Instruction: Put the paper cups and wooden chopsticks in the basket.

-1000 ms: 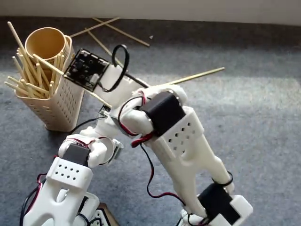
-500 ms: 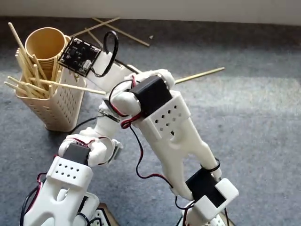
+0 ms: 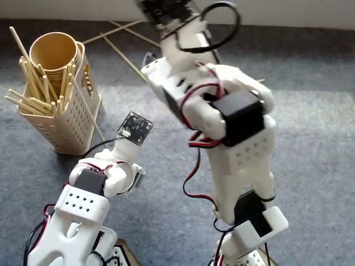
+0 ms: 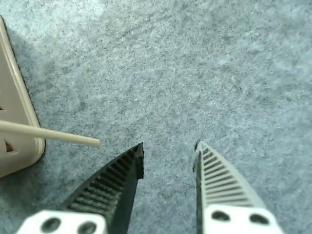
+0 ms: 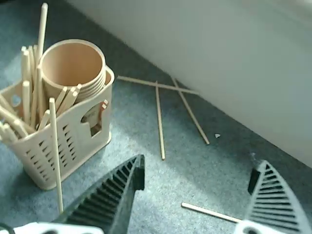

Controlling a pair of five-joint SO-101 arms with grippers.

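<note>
On grey carpet [image 3: 310, 138], basket [image 3: 72, 130] holds cups [image 3: 54, 51], chopsticks [image 3: 30, 86].

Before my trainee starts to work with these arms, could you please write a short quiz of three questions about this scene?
1. True or false: all chopsticks are in the basket.
2. Fill in: the left hand and the right hand are both ____ (open or shut).
3. Where do the paper cups stand? A in the basket; B in the left hand; C in the right hand.
Key: 1 false, loose chopsticks lie near the wall; 2 open; 3 A.
</note>
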